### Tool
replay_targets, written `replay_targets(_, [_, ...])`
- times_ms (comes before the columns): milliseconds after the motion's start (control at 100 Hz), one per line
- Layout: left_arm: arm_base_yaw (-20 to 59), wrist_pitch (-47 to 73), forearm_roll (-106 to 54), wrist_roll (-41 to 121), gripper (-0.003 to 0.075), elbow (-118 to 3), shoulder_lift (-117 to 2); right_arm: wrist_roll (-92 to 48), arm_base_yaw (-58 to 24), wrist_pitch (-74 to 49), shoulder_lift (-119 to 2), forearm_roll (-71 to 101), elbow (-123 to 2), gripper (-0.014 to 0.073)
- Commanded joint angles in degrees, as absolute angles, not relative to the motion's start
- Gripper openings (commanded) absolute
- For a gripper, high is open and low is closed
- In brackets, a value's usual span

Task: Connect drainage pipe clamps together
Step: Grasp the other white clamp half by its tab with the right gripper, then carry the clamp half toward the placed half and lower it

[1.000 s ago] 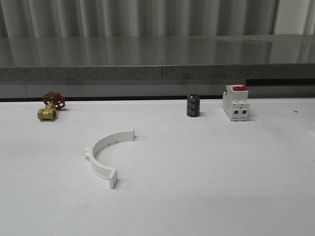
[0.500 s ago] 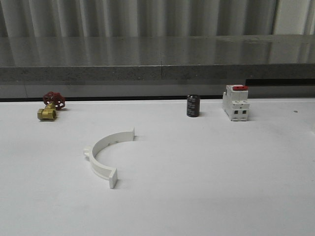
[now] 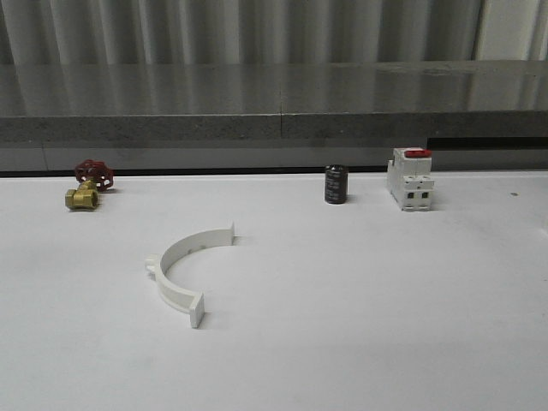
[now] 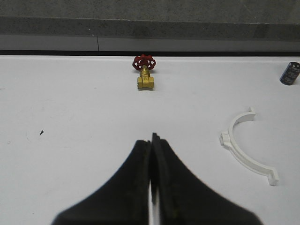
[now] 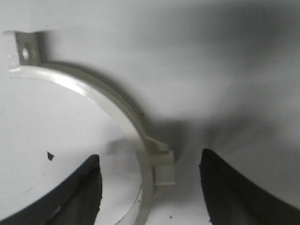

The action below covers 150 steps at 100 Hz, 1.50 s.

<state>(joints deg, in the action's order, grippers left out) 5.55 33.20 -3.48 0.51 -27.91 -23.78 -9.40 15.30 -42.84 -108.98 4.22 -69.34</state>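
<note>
Front view: one white half-ring clamp (image 3: 182, 267) lies flat on the white table (image 3: 385, 300), its open side turned to the robot's right, one end tab toward the back wall and the other toward the near edge, a small lug on its outer curve. Along the far edge of the table stand a brass valve with a red handwheel (image 3: 86, 186), a dark cylindrical capacitor (image 3: 336, 184) and a white boxy switch with a red top (image 3: 409, 178), all well apart from the clamp.

Left wrist view: the left gripper (image 4: 151, 154) has its two dark fingers pressed together, holding nothing. The same clamp (image 4: 245, 145) lies ahead of the fingertips and off to one side, not touched; the valve (image 4: 145, 73) sits farther ahead, almost in line with the fingertips, and the capacitor (image 4: 290, 73) stands beyond the clamp.

Right wrist view: the right gripper (image 5: 150, 187) is spread wide, one dark finger on each side of a second clamp half (image 5: 108, 101). This arc rests on the table, its lug between the fingers and touching neither; a holed end tab lies farther ahead.
</note>
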Motion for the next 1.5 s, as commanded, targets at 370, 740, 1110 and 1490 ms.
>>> replay_targets(370, [5.41,28.66,-4.09,0.49,-0.0021,-29.31,-24.19,-10.67,15.64,-42.40,-108.35,5.58,-70.98,0.0388])
replay_targets(740, [5.41,28.66,-4.09,0.49,-0.0021,-29.31,-24.19,-10.67,15.64,-43.16,-108.35,5.63,-70.98,-0.0036])
replay_targets(1110, [5.41,28.66,-4.09,0.49,-0.0021,-29.31,-24.19,-2.88,12.63,-46.53,-101.09,6.48,-72.51,-0.0036])
replay_targets(1490, [5.41,28.66,-4.09,0.49,-0.0021,-29.31,-24.19,29.13,-11.97,-50.47,-91.58,-7.75,-72.51,-0.0036])
